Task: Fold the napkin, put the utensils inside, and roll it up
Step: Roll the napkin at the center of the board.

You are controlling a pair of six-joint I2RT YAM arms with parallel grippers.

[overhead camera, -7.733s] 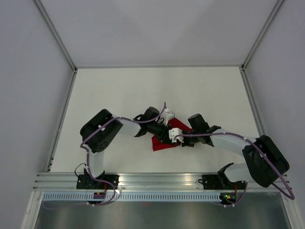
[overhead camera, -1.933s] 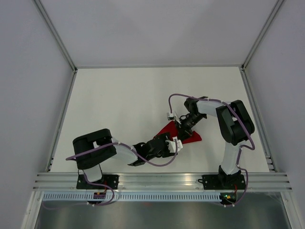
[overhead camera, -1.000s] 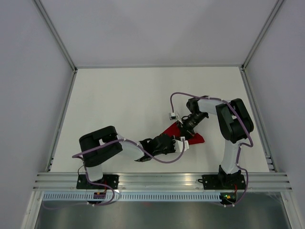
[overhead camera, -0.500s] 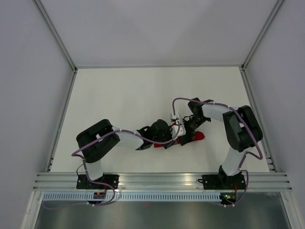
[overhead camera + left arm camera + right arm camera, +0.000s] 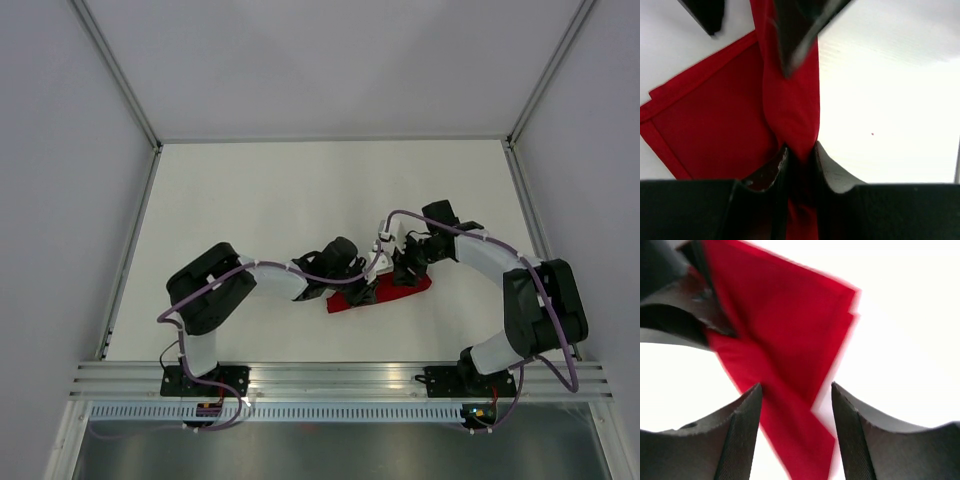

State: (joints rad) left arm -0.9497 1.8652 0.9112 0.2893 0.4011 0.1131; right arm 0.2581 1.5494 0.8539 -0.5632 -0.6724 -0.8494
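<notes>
- The napkin (image 5: 395, 292) has narrowed from a wide wedge to a slim red strip, lying on the surface (image 5: 300, 190) between my arms.
- My right jaws just let go and are spread above it.
- My left jaws stay clenched on its bunched ridge, so the rolling looks underway.

L jaws pinch napkin (image 5: 790, 107) roll, rest flat

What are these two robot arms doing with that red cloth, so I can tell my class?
The left tool is pinched on a rolled ridge of the red napkin, which lies partly folded on the white table. The right tool hangs just over the cloth with its jaws apart, gripping nothing. No utensils show; they may be hidden inside.
</notes>
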